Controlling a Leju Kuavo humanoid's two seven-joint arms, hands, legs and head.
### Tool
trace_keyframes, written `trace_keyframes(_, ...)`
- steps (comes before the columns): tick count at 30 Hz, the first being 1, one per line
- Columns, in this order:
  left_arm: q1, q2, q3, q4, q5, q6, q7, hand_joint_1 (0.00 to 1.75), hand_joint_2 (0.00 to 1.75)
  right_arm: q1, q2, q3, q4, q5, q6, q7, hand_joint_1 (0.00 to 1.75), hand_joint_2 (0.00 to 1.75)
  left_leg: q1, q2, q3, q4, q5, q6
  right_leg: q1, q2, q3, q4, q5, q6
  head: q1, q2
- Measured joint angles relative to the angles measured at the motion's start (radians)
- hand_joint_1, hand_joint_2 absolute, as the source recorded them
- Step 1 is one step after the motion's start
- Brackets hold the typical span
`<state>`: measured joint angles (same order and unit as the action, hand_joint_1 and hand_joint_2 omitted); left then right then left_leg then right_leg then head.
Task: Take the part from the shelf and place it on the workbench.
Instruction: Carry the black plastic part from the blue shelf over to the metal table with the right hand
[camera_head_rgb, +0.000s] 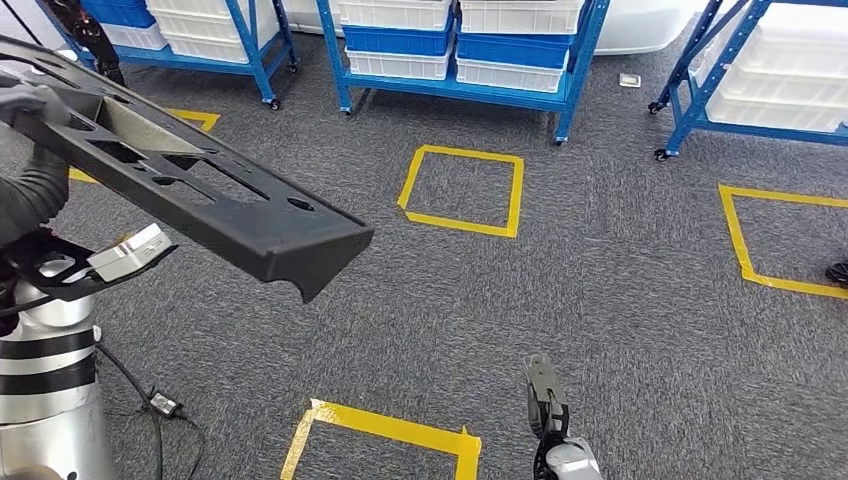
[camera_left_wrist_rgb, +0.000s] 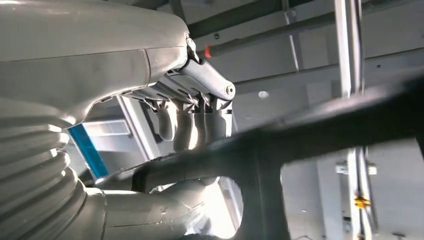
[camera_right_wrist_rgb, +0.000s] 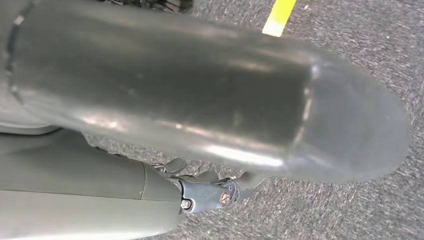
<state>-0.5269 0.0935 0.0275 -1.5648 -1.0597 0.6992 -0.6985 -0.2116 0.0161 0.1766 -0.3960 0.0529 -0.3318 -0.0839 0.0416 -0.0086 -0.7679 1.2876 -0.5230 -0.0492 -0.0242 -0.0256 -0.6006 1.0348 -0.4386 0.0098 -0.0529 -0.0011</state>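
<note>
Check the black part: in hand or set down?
In hand. The left robot hand grips the black part, which juts out tilted above the carpet.

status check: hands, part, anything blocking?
Left hand grips the black part, carried over grey carpet. Right hand hangs low, holds nothing. Blue shelves ahead; workbench unseen, nothing visibly blocking.

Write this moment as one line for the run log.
stage: carrying | left hand: holds black part | right hand: hangs low over carpet | shelves: ahead
</note>
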Motion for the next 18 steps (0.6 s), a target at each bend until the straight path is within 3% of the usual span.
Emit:
trace_keyframes(1,0.000,0.000,0.000,0.000,-0.001,0.000,0.000,1.75,1.75,0.001,0.000,0.000,0.000,0.000,-0.001,0.000,0.00,0.00,-0.002,0.001,-0.005,0.020,-0.003,0.004,0.005,-0.011,0.000,0.000,0.000,-0.002,0.000,0.000)
trace_keyframes(2,0.000,0.000,0.000,0.000,-0.001,0.000,0.000,1.75,1.75,0.001,0.000,0.000,0.000,0.000,-0.001,0.000,0.00,0.00,-0.005,0.004,0.011,-0.002,0.012,0.011,0.009,-0.022,0.000,0.000,0.000,-0.002,0.000,0.000)
trace_keyframes(3,0.000,0.000,0.000,0.000,-0.002,0.000,0.000,1.75,1.75,0.001,0.000,0.000,0.000,0.000,-0.001,0.000,0.00,0.00,-0.009,0.012,0.045,-0.056,0.038,0.018,0.013,-0.032,0.001,0.000,-0.001,-0.002,0.000,0.000)
trace_keyframes(5,-0.005,0.000,-0.001,-0.001,-0.004,0.000,0.000,1.75,1.75,0.001,0.000,0.000,-0.001,0.000,-0.001,-0.002,0.00,0.00,-0.025,0.064,0.119,-0.187,0.080,0.034,0.021,-0.052,0.003,0.002,-0.002,-0.002,0.001,0.000)
trace_keyframes(7,-0.011,0.000,-0.002,-0.002,-0.006,0.000,0.000,1.75,1.75,0.001,0.000,0.000,-0.001,-0.001,-0.002,-0.003,0.00,0.00,-0.039,0.093,0.147,-0.246,0.093,0.044,0.030,-0.074,0.003,0.002,-0.004,0.000,0.003,0.000)
trace_keyframes(9,-0.013,0.000,-0.003,-0.002,-0.008,0.000,0.000,1.75,1.75,0.002,0.001,0.000,-0.002,-0.002,-0.002,-0.003,0.00,0.00,-0.042,0.066,0.143,-0.251,0.100,0.052,0.030,-0.094,0.003,0.002,-0.006,0.003,0.005,0.000)
trace_keyframes(10,-0.015,0.000,-0.003,-0.002,-0.009,0.000,0.000,1.75,1.75,0.002,0.000,0.000,-0.002,-0.002,-0.002,-0.004,0.00,0.00,-0.040,0.054,0.141,-0.254,0.104,0.057,0.028,-0.085,-0.001,0.009,-0.012,0.006,0.006,0.000)
trace_keyframes(11,-0.018,0.000,-0.004,-0.003,-0.010,0.000,0.000,1.75,1.75,0.001,0.000,0.000,-0.003,-0.003,-0.002,-0.006,0.00,0.00,-0.038,0.041,0.140,-0.258,0.110,0.064,0.025,-0.065,-0.012,0.031,-0.027,0.007,0.007,0.000)
trace_keyframes(13,-0.023,-0.001,-0.008,-0.003,-0.013,0.000,0.000,1.75,1.75,0.005,0.000,0.000,-0.004,-0.005,-0.002,-0.009,0.00,0.00,-0.034,0.018,0.136,-0.261,0.117,0.072,0.020,-0.007,-0.059,0.134,-0.078,0.006,0.009,0.000)
trace_keyframes(15,-0.024,-0.002,-0.011,-0.003,-0.016,0.000,0.000,1.75,1.75,0.012,-0.001,0.000,-0.004,-0.007,-0.002,-0.010,0.00,0.00,-0.033,-0.011,0.131,-0.261,0.121,0.075,0.019,0.016,-0.114,0.254,-0.120,0.006,0.011,0.000)
trace_keyframes(16,-0.024,-0.003,-0.013,-0.003,-0.016,0.000,0.000,1.75,1.75,0.014,-0.001,0.000,-0.004,-0.007,-0.002,-0.011,0.00,0.00,-0.033,-0.027,0.129,-0.261,0.123,0.075,0.019,0.019,-0.126,0.276,-0.122,0.010,0.011,0.000)
trace_keyframes(17,-0.025,-0.003,-0.014,-0.002,-0.016,0.000,0.000,1.75,1.75,0.016,-0.001,0.000,-0.004,-0.008,-0.002,-0.012,0.00,0.00,-0.032,-0.043,0.128,-0.260,0.124,0.073,0.018,0.022,-0.119,0.261,-0.109,0.017,0.011,0.000)
trace_keyframes(18,-0.026,-0.004,-0.015,-0.002,-0.015,0.000,0.000,1.75,1.75,0.016,-0.001,0.000,-0.004,-0.008,-0.002,-0.013,0.00,0.00,-0.031,-0.058,0.128,-0.260,0.126,0.071,0.016,0.028,-0.096,0.209,-0.084,0.025,0.012,0.000)
